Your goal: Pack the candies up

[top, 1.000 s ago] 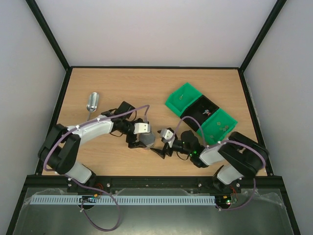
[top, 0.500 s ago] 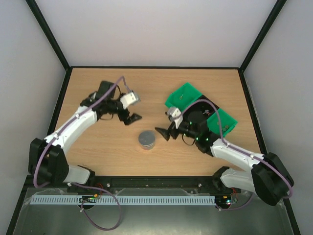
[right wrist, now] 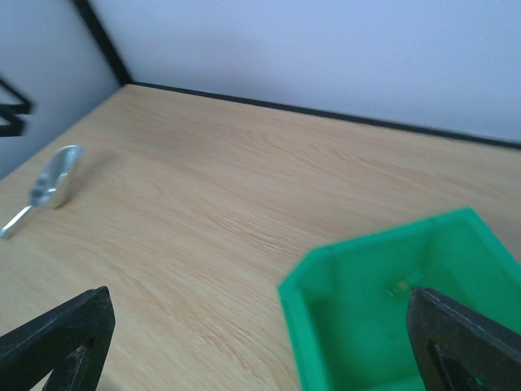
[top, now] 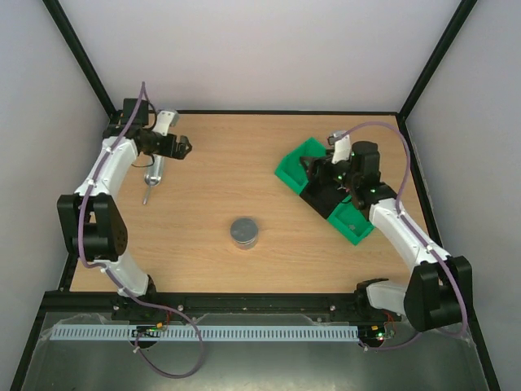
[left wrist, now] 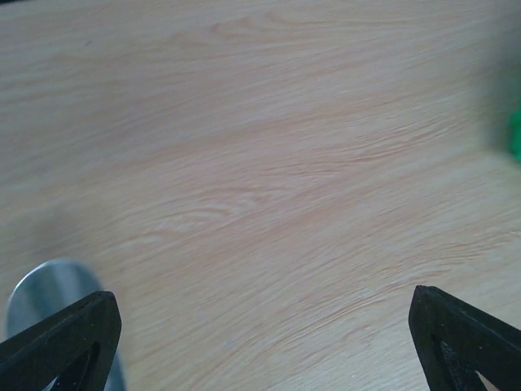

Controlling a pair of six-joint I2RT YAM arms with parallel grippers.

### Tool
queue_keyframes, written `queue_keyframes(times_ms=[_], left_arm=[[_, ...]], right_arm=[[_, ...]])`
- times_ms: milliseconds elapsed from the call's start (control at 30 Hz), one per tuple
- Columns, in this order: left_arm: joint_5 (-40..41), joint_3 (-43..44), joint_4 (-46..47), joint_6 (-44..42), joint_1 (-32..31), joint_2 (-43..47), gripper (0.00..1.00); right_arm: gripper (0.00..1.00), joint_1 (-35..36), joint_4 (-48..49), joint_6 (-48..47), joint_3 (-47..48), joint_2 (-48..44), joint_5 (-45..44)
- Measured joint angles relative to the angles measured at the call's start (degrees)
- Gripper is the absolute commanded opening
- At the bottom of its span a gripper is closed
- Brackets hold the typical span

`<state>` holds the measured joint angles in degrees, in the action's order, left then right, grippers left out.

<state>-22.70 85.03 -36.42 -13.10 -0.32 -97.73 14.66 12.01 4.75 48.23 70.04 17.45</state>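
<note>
The candies show only as a tiny gold speck [right wrist: 401,284] inside the nearest green bin [right wrist: 366,326]; the rest are hidden under my right arm in the top view. My right gripper [top: 313,169] hovers open over the left green bin [top: 295,167], with nothing between its fingers [right wrist: 61,338]. My left gripper [top: 181,148] is open at the far left, just above the metal scoop [top: 153,173]. In the left wrist view the scoop's bowl [left wrist: 47,287] lies beside the left fingertip [left wrist: 69,338], and only bare wood lies between the tips.
A row of bins runs diagonally at the right: green, black [top: 324,194], green [top: 352,224]. A round grey tin [top: 243,232] stands near the table's middle. The scoop [right wrist: 54,177] lies far left in the right wrist view. Black frame posts edge the table.
Both arms swung away from the grey tin at the middle. The left went to the far back-left over the scoop, the right back-right over the bins. Both stayed open.
</note>
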Motion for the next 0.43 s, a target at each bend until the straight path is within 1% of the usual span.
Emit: queue_keyframes(times_ms=[67,167,300,433], left_arm=[[1.95,-1.38,0.85,1.38,1.42,0.31,1.00],[4.35,-5.99,2.45,2.47,2.14,1.64,0.99],[7.17,-13.42,3.54,3.78,2.78,4.09,0.99],[8.96,-17.18,4.33,5.64,2.93,6.43,0.99]], right_arm=[[0.99,-3.34,-1.05,1.22,-0.63,0.17,0.07],[0.99,-6.97,-1.88,2.51,-2.38,0.09,-0.15],[0.99,-8.39,-3.26,3.78,-5.01,-1.16,-0.33],[0.99,-8.72,-3.67,4.66,-6.62,-3.08,-0.44]])
